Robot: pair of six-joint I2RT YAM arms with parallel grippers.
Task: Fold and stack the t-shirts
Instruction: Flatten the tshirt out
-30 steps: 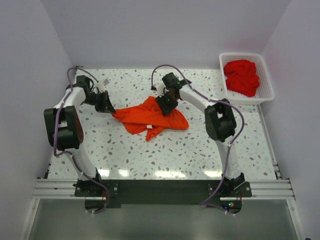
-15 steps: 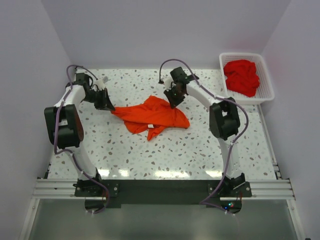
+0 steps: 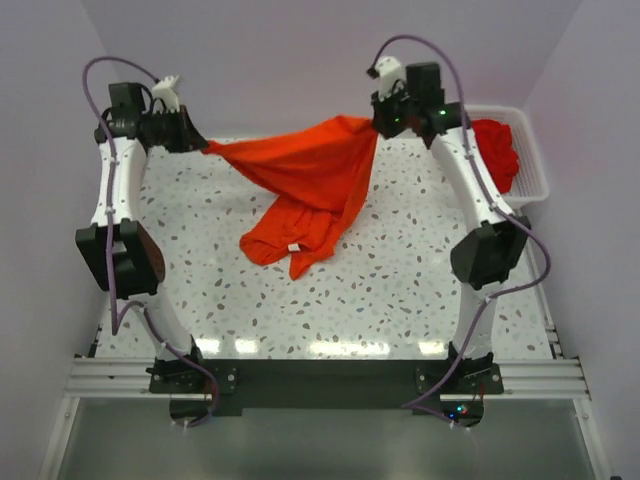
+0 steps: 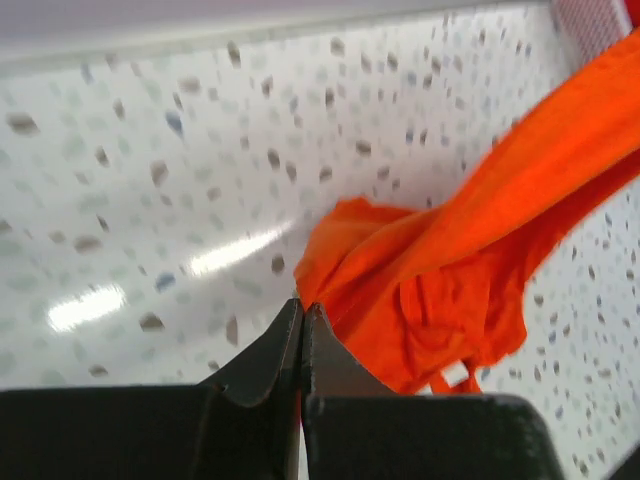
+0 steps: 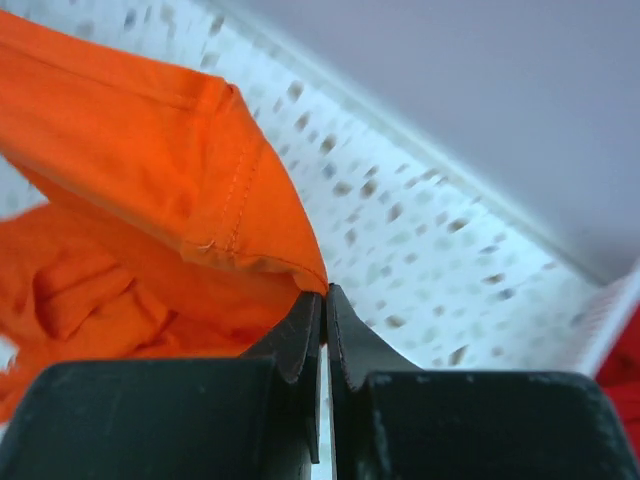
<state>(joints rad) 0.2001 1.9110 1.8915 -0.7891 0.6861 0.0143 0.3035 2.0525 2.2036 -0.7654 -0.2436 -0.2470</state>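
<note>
The bright orange-red t-shirt (image 3: 305,185) hangs stretched between my two raised grippers, its lower part still draped on the table. My left gripper (image 3: 203,145) is shut on one corner at the far left; in the left wrist view (image 4: 302,306) the cloth (image 4: 470,260) runs off to the right. My right gripper (image 3: 379,122) is shut on the other corner at the far right; the right wrist view (image 5: 323,292) shows the hemmed edge (image 5: 180,170) pinched at the tips. Deeper red t-shirts (image 3: 497,155) lie bunched in the basket, partly hidden by my right arm.
A white lattice basket (image 3: 532,160) stands at the far right corner of the speckled table (image 3: 400,290). White walls close in on the left, back and right. The arm bases sit on a rail at the near edge.
Both grippers have risen and moved apart toward the back, lifting the orange-red t-shirt off the table and spreading it out between them.
</note>
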